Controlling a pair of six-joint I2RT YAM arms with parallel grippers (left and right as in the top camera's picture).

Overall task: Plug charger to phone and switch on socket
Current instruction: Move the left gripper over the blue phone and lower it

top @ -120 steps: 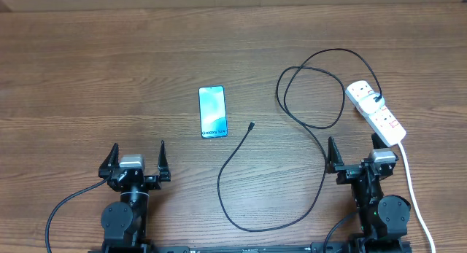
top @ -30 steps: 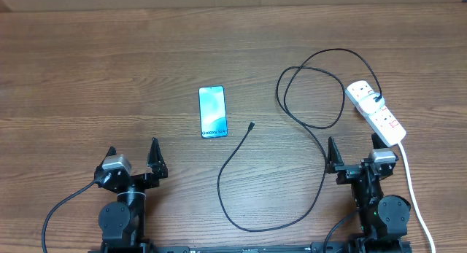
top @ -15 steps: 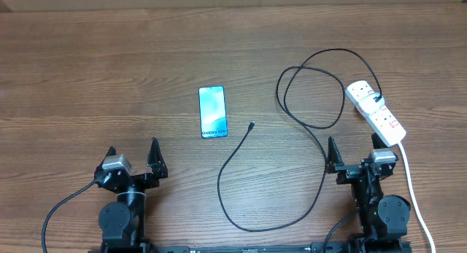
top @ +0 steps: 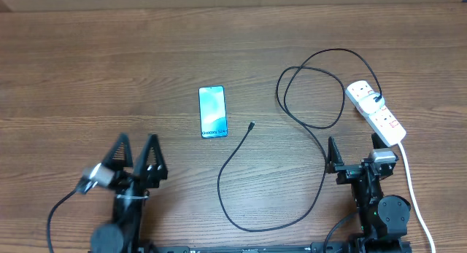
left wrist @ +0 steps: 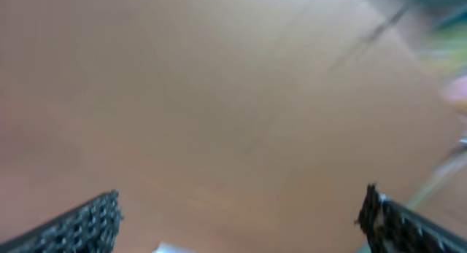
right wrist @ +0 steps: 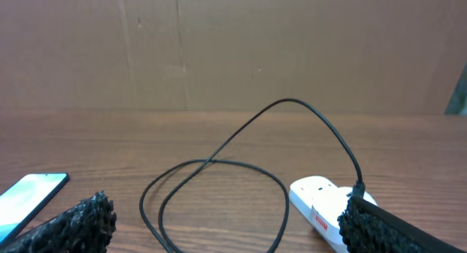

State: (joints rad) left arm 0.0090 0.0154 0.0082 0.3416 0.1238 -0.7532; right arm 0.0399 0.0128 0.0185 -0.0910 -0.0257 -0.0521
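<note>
1. The long thin black charger cable (top: 292,147) lies on the brown wooden counter (top: 109,63), and its small plug tip (top: 252,125) rests just beside the slim phone with the light blue lit screen (top: 212,111), on the phone's right and apart from it.
2. The phone's long axis runs away from the robot, with the bottom edge toward the arms.
3. The plug lies ahead and to the right of the left hand (top: 135,154) and ahead and to the left of the right hand (top: 352,152) — I judge the two about equally near.
4. Both hands are spread wide and empty.
5. The white elongated power strip with red switches (top: 376,111) lies just ahead of the right hand — the nearer arm for the switch.
6. The small writing on the phone says Galaxy.
</note>
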